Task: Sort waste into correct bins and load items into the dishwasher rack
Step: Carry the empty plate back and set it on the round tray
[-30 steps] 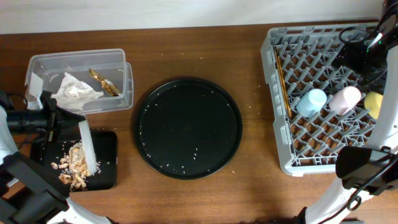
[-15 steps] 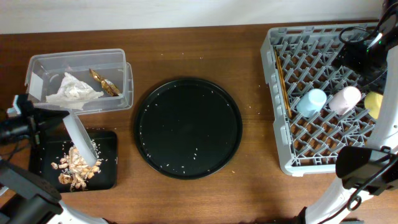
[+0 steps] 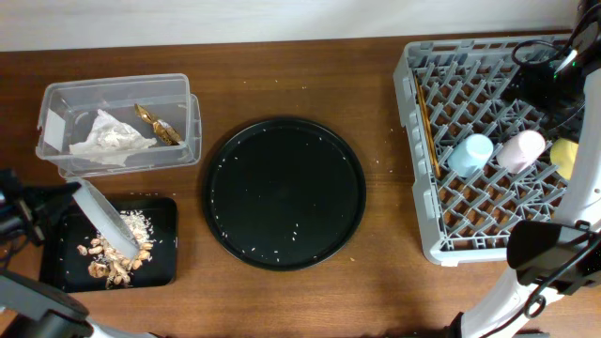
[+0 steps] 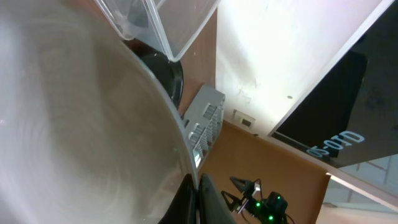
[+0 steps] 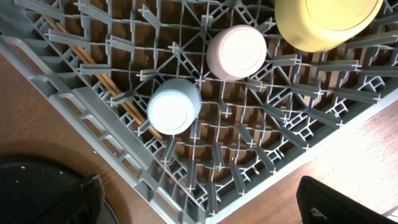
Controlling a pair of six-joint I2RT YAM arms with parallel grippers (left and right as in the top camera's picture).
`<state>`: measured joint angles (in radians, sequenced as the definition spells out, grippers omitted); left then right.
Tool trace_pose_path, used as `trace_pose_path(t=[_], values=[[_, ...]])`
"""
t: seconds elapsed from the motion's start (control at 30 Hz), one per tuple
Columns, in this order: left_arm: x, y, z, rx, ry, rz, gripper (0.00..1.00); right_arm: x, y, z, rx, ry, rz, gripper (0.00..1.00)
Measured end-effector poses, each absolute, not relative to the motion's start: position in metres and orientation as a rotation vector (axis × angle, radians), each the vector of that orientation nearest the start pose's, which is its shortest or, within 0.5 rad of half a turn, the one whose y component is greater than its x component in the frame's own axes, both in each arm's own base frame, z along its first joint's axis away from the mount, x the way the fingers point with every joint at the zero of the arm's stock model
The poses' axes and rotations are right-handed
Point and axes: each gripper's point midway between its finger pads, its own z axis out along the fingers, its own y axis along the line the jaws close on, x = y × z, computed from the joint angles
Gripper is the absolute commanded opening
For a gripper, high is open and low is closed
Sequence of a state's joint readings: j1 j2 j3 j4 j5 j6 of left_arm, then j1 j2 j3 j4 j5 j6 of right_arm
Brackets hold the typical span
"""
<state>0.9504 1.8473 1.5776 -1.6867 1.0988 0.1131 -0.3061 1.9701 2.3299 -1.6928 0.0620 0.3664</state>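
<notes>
Nearest, on the left, the shallow black tray (image 3: pixel 161 268) holds the food scraps (image 3: pixel 113 255), white rice and brownish bits lying mostly across its middle. The pale grey-green plate (image 3: pixel 108 223) is tilted steeply over that tray with its lower edge down among the scraps. The left gripper (image 3: pixel 64 194) is clamped on its upper rim. In the left wrist view the plate fills the left side, and a dark finger (image 4: pixel 207 200) sits right beside the rim.

Mid-table lies the large round black tray (image 3: pixel 285 192), flecked with a few rice grains. To the right is the dishwasher rack (image 3: pixel 413 188). In it 3 items stand upside down in a row: the light-blue cup (image 3: pixel 470 153), the pink cup (image 3: pixel 519 148) and the yellow bowl (image 3: pixel 566 155). The chopsticks (image 3: pixel 427 127) lie along its left side. The right gripper (image 5: pixel 199 208) hangs above the rack, its 2 fingers spread wide and holding nothing.

Farthest, on the left, the clear plastic box (image 3: pixel 191 131) contains the crumpled napkin (image 3: pixel 108 138) and the gold-brown wrapper (image 3: pixel 155 122).
</notes>
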Motion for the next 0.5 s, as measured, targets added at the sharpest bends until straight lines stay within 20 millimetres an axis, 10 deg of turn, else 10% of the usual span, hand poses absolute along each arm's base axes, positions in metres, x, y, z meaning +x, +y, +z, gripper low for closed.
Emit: trace_pose_path(t=[0.3,0.5], values=[[0.284,-0.013,0.247,-0.586,2.624,-1.384,0.01,0.368,-0.127,0.261,0.966,2.735,-0.08,0.98],[0.289,-0.153,0.213,0.097,2.903,-1.046,0.01,0.367,-0.127,0.261,0.967,2.735,-0.08,0.98]])
